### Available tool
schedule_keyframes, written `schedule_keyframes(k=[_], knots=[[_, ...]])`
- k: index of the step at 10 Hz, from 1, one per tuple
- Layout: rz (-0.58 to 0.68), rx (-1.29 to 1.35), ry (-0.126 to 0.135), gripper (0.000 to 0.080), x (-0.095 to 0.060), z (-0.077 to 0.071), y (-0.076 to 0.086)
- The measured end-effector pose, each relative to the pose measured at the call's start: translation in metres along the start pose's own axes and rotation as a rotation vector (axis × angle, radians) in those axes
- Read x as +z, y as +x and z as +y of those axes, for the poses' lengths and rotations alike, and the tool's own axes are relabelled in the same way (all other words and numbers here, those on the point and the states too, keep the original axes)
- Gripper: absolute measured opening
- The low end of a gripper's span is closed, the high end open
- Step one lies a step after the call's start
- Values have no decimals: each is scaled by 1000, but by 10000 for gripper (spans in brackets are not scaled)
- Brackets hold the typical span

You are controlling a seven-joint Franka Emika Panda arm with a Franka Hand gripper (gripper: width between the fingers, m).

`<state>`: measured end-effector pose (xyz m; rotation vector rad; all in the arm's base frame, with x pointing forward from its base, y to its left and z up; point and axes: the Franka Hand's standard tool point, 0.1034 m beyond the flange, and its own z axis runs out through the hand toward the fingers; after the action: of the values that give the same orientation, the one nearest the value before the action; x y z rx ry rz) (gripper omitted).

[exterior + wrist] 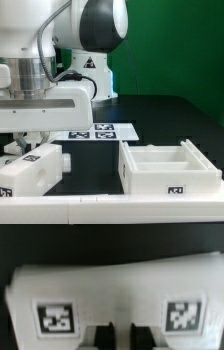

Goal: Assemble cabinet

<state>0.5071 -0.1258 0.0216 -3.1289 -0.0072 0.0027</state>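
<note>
Green curtain [170, 45] is hanging behind the black bench [170, 115], where the marker board [100, 131] is lying flat and the open cabinet box [170, 168] is sitting toward the exterior view's right. Over at the exterior view's left, the arm [30, 40] is reaching down onto a smaller tagged cabinet piece [30, 172] [120, 286], which is showing two tags to the wrist camera. Jaws are sitting pretty narrow, with the dark fingertips [98, 336] on either side of that piece's middle ridge, but honestly I can't tell whether they're actually clamping it or just touching.
</note>
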Motion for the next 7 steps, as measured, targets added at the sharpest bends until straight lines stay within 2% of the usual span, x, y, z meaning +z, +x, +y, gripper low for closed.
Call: schedule_keyframes(k=[1,2,3,5,7], knots=[[0,0,0,60,0,0,0],[1,16,1,60,-1,-5,0],[4,27,9,60,-8,-26,-3],[8,92,35,60,-33,-69,-13],[2,210,44,61,-47,-107,-16]])
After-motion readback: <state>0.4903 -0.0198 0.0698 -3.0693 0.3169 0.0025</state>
